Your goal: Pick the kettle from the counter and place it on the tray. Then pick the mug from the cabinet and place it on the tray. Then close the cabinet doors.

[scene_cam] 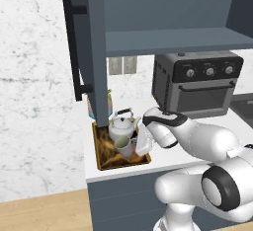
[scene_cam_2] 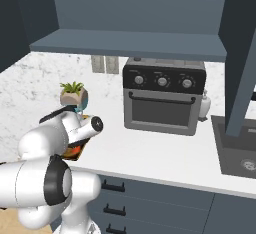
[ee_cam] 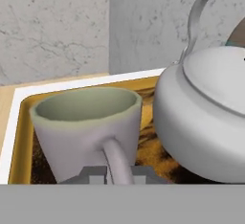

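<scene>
— Looking at the mug [ee_cam: 86, 127], where do we reckon it sits?

— Tilted to the left over the tray [ee_cam: 19, 137], just beside the kettle [ee_cam: 206, 122], which stands on the same tray at the end of the worktop [scene_cam_2: 165, 153]. Its handle faces us, and the claw [ee_cam: 118, 173] is right at that handle, one tip on either side.

— Clenched on it, then?

— We cannot tell. The tips stand very close about the handle, but whether they pinch it or stand just free of it does not show.

— How would we expect the mug to handle?

— We judge it light, stiff and smooth, likely ceramic, so it could chip if knocked against the kettle. The handle is a thin curved loop, so a pinch there may let the cup swing or twist. The wall at the rim looks a steadier place to hold, one finger inside and one outside.

— And the kettle?

— Heavier and rounder, we think, with a slick body. Its thin arched handle is the only sensible hold.

— What remains?

— Standing the mug upright on the tray, then the cabinet doors [scene_cam: 96, 52], which stand open. Their long bar handles should be rigid and easy to push.
</scene>
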